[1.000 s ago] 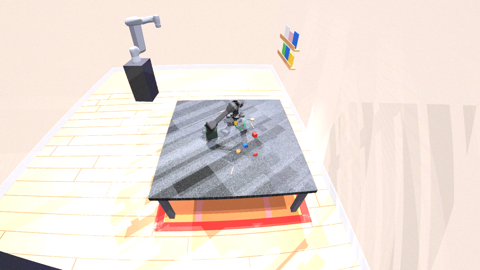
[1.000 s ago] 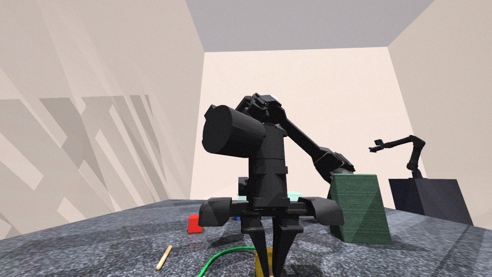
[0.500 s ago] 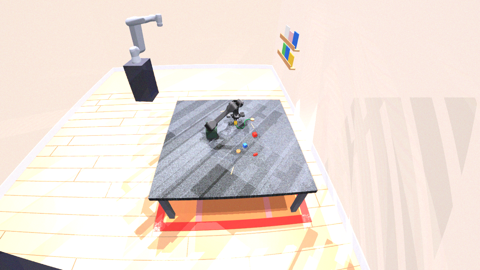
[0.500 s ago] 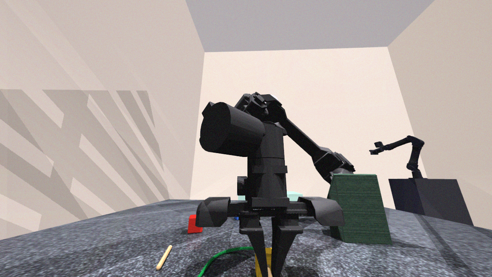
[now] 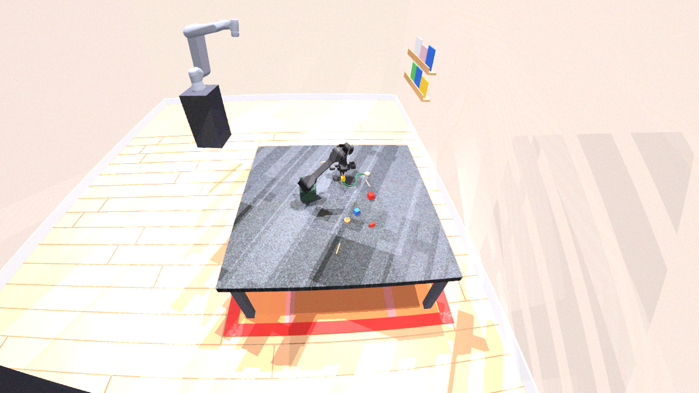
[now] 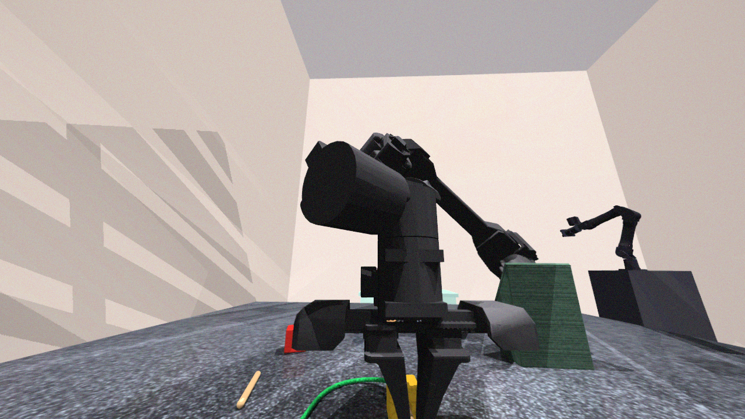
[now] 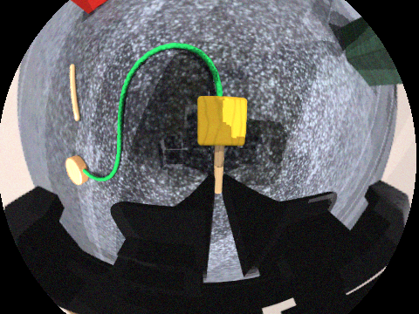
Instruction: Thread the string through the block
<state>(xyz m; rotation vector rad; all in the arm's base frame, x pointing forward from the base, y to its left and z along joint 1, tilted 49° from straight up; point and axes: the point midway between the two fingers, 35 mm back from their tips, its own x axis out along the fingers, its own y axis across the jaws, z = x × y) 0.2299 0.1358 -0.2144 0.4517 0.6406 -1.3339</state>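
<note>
The yellow wooden block [image 5: 343,178] [image 6: 411,383] [image 7: 222,120] stands on the table. The stick [image 7: 219,172] sticks out of its side nearest my gripper; its other end is hidden at or inside the block. The green string [image 5: 349,185] [image 6: 333,386] [image 7: 120,109] curves from the round button [image 5: 367,173] [image 7: 75,170] and meets the block's far side, with no stick showing there. My gripper [image 6: 412,412] [image 7: 216,178] is shut on the protruding end of the stick, close beside the block. In the top view the fingertips are too small to make out clearly.
A loose stick [image 5: 368,183] [image 6: 248,389] [image 7: 73,93] lies near the button. A red cube [image 5: 371,196] [image 7: 89,4], a blue cube [image 5: 356,211], a second button [image 5: 347,220], a small red piece [image 5: 372,224] and another stick [image 5: 338,248] lie farther off. The green arm base [image 5: 307,194] [image 6: 544,312] stands nearby.
</note>
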